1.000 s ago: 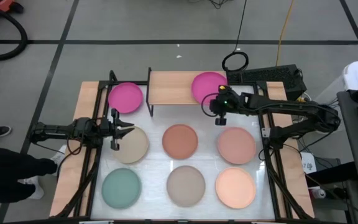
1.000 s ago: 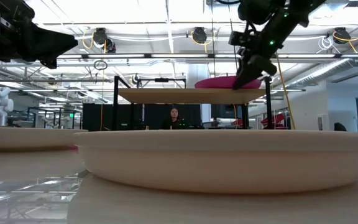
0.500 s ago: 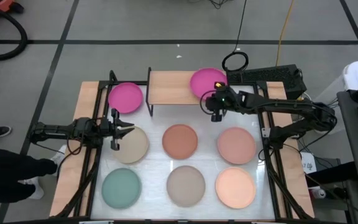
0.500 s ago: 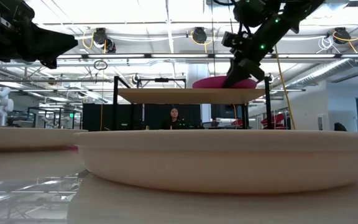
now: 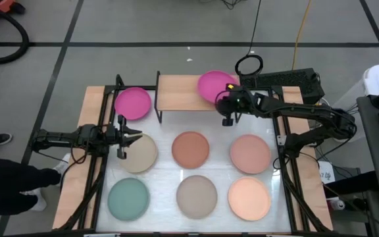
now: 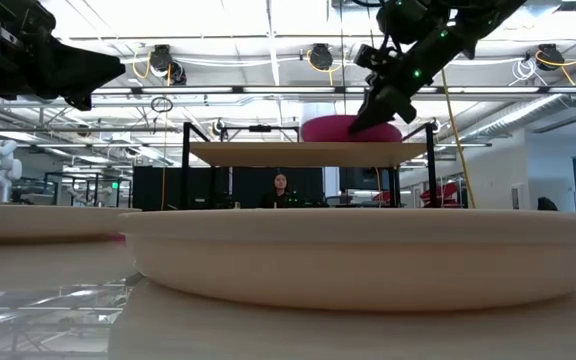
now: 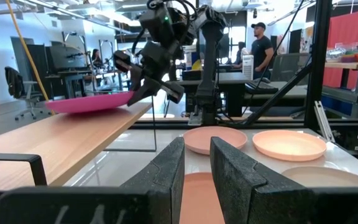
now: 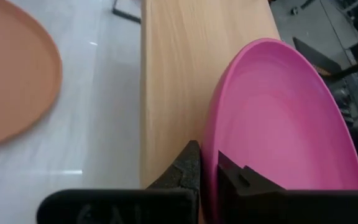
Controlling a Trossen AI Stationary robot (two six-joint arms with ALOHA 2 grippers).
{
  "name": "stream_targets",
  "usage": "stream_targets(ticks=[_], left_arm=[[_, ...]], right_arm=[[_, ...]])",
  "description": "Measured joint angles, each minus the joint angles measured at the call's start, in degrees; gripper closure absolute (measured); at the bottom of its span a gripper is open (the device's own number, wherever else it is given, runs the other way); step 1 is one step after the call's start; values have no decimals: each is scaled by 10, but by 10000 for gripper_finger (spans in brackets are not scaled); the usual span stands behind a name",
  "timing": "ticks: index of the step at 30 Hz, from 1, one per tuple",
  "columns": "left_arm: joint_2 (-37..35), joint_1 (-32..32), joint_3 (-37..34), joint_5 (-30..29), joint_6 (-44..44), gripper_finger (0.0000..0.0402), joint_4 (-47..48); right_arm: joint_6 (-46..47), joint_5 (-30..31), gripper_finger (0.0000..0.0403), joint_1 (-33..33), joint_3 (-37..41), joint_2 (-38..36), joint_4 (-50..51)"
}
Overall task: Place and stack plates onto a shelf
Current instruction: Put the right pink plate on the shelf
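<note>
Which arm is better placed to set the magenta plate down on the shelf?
The right. Its hand is shut on the magenta plate's rim, over the shelf. The left hand waits by the beige plate, away from the shelf.

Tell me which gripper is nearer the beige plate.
Left. The left gripper hovers at the beige plate's edge; the right gripper is across the table at the shelf, clamped on a magenta plate.
</note>
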State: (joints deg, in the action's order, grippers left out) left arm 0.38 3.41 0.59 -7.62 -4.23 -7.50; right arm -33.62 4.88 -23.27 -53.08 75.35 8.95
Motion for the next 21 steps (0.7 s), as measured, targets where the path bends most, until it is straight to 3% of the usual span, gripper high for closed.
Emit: stream_targets(ticks=[8,16,21], left_arm=[[0,0,0,0,0,320,0],[0,0,0,0,0,320,0],[0,0,0,0,0,320,0]], right_arm=[[9,-17,396,0,0,0,-1],[26,-17,357,0,1,0,2],[30,13,339,0,1,0,6]])
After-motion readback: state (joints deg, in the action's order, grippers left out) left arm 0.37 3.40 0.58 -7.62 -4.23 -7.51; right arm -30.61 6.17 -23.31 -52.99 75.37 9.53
